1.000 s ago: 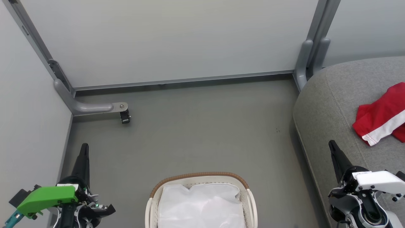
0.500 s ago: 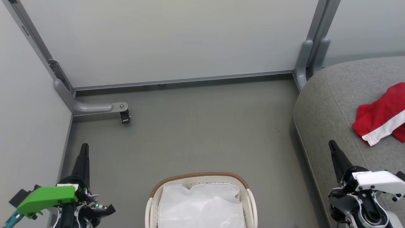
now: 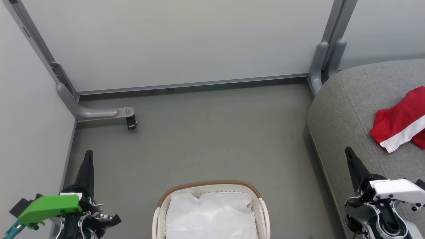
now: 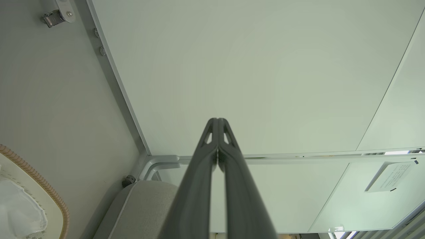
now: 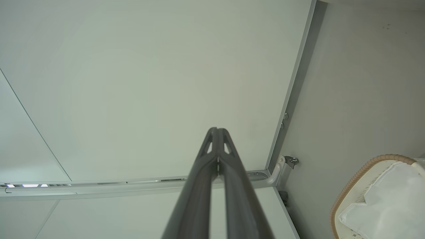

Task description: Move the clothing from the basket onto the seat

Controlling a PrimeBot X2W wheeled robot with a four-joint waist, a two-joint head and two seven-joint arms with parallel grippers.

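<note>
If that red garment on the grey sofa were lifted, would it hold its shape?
Probably not: the red garment lies in soft folds on the seat, so it would likely droop. It looks thin, so probably light, and unlikely to roll.

The fingers meet before a wall, basket lower right.

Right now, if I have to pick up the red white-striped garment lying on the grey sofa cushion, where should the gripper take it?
Probably the rumpled left edge of the red white-striped garment, coming down from above with the right gripper, the nearer one. That edge seems bunched in folds off the grey sofa cushion; the striped part lies flat.
</note>
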